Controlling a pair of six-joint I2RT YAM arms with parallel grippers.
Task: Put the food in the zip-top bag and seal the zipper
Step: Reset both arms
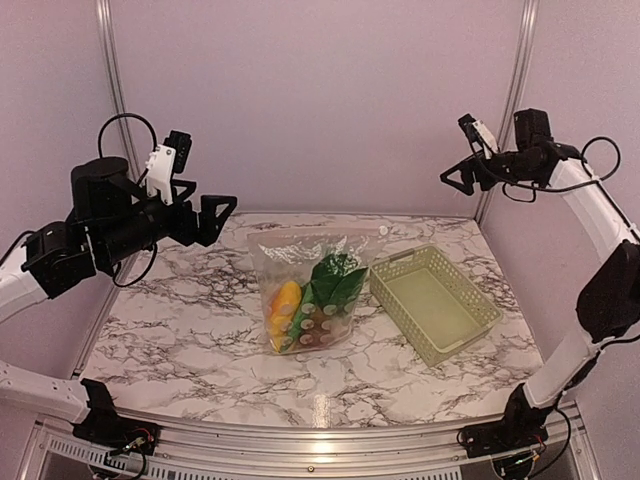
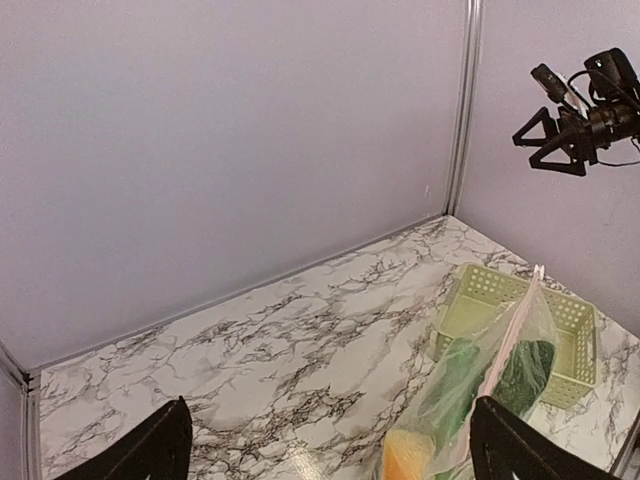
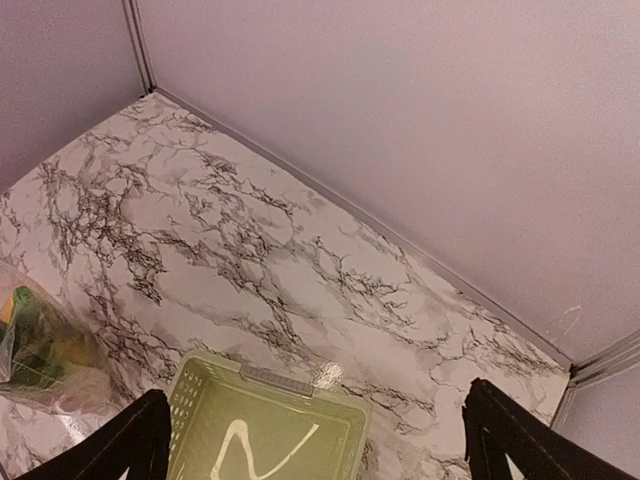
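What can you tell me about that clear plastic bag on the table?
The zip-top bag is clear, crinkly plastic, resting on the marble table just left of the pale green basket. A pale zipper strip runs along its far top edge. Inside show a green leafy vegetable, an orange-yellow piece and smaller pieces.

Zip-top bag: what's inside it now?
Through the clear zip-top bag: leafy green vegetable and orange-yellow piece. Smaller pieces at the bottom are overlapped, so they cannot be counted.
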